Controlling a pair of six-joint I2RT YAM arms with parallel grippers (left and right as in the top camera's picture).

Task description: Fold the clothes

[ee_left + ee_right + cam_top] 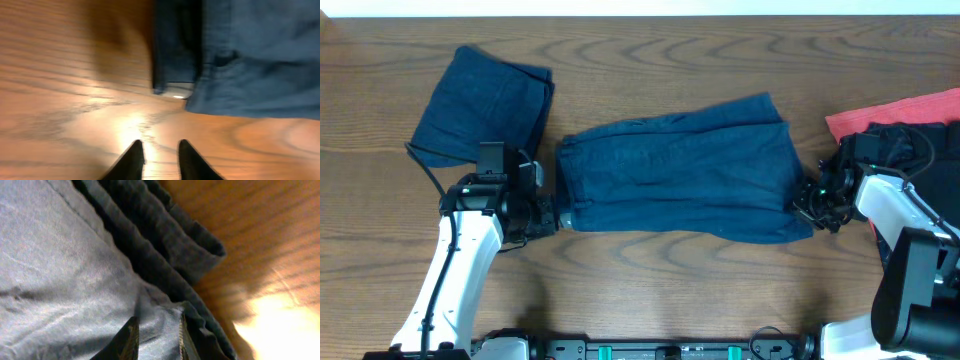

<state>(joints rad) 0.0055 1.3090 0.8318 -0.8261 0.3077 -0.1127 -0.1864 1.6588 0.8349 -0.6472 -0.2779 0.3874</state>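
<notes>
Navy shorts lie folded lengthwise mid-counter, so I'd guess the crosswise fold is next: left hand slightly open and empty just off the waistband, right hand likewise parted over the hem, both needing grips.

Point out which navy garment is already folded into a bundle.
The squarish bundle at the overhead view's upper left; the other shorts lie stretched long at centre.
</notes>
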